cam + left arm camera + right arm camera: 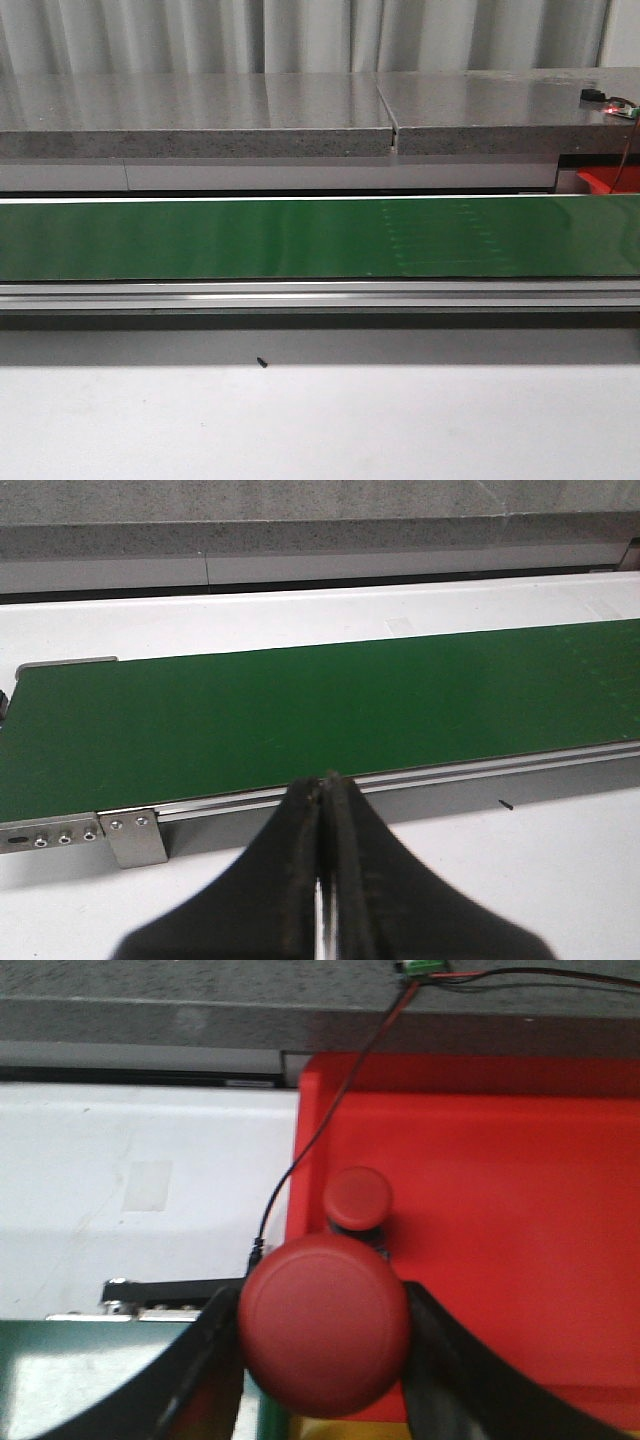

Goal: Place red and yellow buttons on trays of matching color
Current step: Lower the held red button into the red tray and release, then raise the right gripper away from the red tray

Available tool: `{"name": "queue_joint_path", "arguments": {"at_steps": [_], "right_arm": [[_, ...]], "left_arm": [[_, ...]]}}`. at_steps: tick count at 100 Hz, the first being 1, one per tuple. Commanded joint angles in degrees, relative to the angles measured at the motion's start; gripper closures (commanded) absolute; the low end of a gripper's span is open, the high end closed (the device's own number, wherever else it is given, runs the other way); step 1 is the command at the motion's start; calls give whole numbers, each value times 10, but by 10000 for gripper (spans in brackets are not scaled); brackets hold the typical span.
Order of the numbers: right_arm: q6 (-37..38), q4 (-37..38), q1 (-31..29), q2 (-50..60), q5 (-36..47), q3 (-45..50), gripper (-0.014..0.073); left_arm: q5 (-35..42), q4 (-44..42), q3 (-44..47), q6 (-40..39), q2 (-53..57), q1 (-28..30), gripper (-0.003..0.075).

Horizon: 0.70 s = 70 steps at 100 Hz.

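From the front, the green belt (300, 238) is lying bare, and a corner of the red tray (606, 180) is showing at the far right. The left claw (325, 785) is hanging pressed together above the belt's near edge. The right claw (322, 1330) is pinching a red button (323, 1325) at the tray's edge, where another red button (357, 1198) is sitting.

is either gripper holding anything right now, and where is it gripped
The right gripper holds a red button, its fingers clamped on opposite sides of the round cap. The left gripper is shut on nothing.
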State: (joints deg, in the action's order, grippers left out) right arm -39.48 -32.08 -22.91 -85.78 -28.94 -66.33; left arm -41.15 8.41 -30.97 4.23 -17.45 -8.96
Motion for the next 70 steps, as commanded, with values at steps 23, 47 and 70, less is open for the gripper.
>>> {"name": "queue_joint_path", "arguments": {"at_steps": [23,47,70], "right_arm": [[-1,-66,-26,-53,47,-14,612],[-1,-90,-26,-112,72,-14,612],[-1,-95,-25,-151,81,-14,612]], "left_arm": [[40,10,-15,-4,-4,-5,739],[40,10,-15,-4,-4,-5,739],[40,10,-15,-4,-4,-5,739]]}}
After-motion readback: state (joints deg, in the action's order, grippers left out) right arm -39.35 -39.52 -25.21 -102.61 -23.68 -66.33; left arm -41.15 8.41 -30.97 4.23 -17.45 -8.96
